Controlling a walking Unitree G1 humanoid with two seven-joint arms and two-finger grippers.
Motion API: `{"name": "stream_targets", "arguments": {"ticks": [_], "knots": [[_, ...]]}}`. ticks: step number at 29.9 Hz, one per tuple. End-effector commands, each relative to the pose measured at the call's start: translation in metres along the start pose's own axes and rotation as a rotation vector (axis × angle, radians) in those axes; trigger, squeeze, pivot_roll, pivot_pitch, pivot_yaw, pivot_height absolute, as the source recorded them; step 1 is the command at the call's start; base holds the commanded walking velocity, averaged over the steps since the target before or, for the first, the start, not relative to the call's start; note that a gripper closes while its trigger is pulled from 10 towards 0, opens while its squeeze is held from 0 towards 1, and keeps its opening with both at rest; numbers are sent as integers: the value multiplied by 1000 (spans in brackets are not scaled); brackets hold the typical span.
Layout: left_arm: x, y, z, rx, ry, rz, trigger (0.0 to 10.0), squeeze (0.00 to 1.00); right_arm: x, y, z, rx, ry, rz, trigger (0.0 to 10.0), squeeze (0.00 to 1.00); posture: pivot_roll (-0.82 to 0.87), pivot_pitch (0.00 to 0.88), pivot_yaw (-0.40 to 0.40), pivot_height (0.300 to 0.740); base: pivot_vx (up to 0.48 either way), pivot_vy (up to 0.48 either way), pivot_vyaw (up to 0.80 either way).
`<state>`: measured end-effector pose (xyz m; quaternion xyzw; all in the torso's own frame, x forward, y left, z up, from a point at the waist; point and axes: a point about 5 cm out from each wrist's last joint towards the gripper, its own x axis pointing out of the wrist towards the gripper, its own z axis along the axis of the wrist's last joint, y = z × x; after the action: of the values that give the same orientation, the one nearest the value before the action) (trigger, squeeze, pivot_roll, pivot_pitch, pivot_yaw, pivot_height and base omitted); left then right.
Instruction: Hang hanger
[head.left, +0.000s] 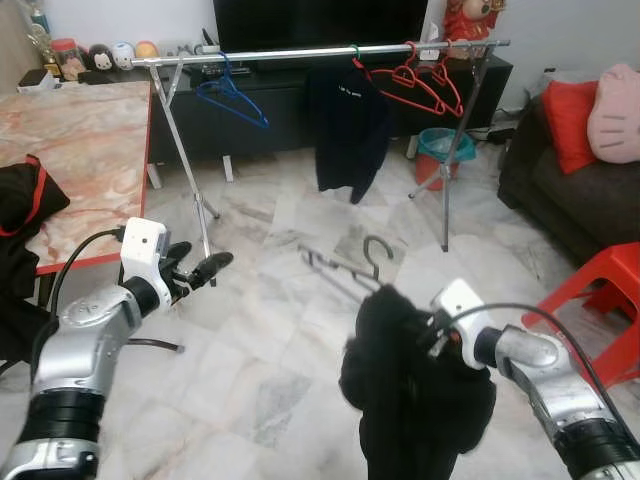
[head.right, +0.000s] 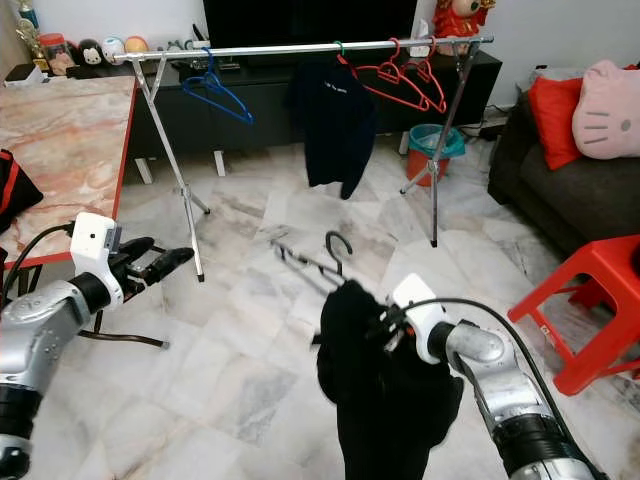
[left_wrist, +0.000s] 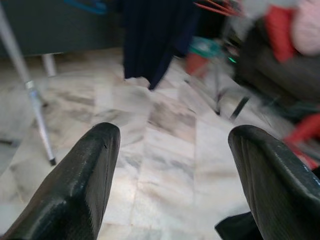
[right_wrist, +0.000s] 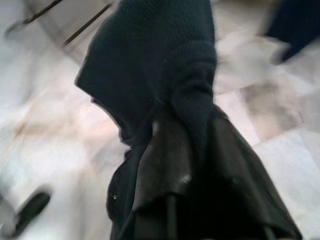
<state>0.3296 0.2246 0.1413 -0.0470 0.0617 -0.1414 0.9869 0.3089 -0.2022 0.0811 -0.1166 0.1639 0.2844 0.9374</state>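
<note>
A: Where's the hanger (head.left: 345, 268)?

B: Out in front of the right gripper (head.left: 432, 335), hook up, with a black garment (head.left: 400, 385) bunched over its near end. The far arm sticks out bare toward the left, above the marble floor (head.left: 270, 330).

A: Is the gripper actually on it?

B: The right wrist view shows its fingers (right_wrist: 165, 175) clenched into the cloth, and the garment hangs from them. Whether they also pinch the wire underneath, I can't tell (the fabric hides it). I'd judge that's why it's carried high: the cloth drapes down and stays clear of the floor.

A: And the left one?

B: The left gripper (head.left: 205, 268) is held forward at about the same height, fingers (left_wrist: 85, 180) spread wide and holding nothing. Probably waiting to steady the hanger or the hook.

A: Where should it go?

B: The rail (head.left: 320, 52) across the room, well apart from both arms. A blue hanger (head.left: 232, 95) sits left of the middle, a dark shirt (head.left: 345, 125) in the centre and red hangers (head.left: 415, 80) to the right. The bare stretch between blue hanger and shirt looks the likeliest spot.

A: So not close yet?

B: No, the robot needs to walk nearer first.
</note>
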Motion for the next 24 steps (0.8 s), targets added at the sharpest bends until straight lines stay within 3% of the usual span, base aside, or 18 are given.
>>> {"name": "stream_targets", "arguments": {"ticks": [1,4,10,17,24], "knots": [[-1,3,-6,-24,-2,75,10000,0,-1,-5,21,9,-120,-65,10000,0,-137,0,-22,740,0,0,0],[2,-4,-19,-46,7,115,10000,0,3,3,21,57,-168,-100,10000,0,-141,0,-20,740,0,0,0],[10,-25,-31,-57,22,87,10000,0,9,16,17,38,-168,-120,10000,0,-145,0,-16,740,0,0,0],[16,-37,-35,-33,24,74,10000,0,10,15,20,37,-174,-154,10000,0,-148,0,-14,740,0,0,800],[16,-39,-36,-26,25,70,10000,0,12,16,25,27,-186,-151,10000,0,-146,0,-9,740,0,0,800]]}}
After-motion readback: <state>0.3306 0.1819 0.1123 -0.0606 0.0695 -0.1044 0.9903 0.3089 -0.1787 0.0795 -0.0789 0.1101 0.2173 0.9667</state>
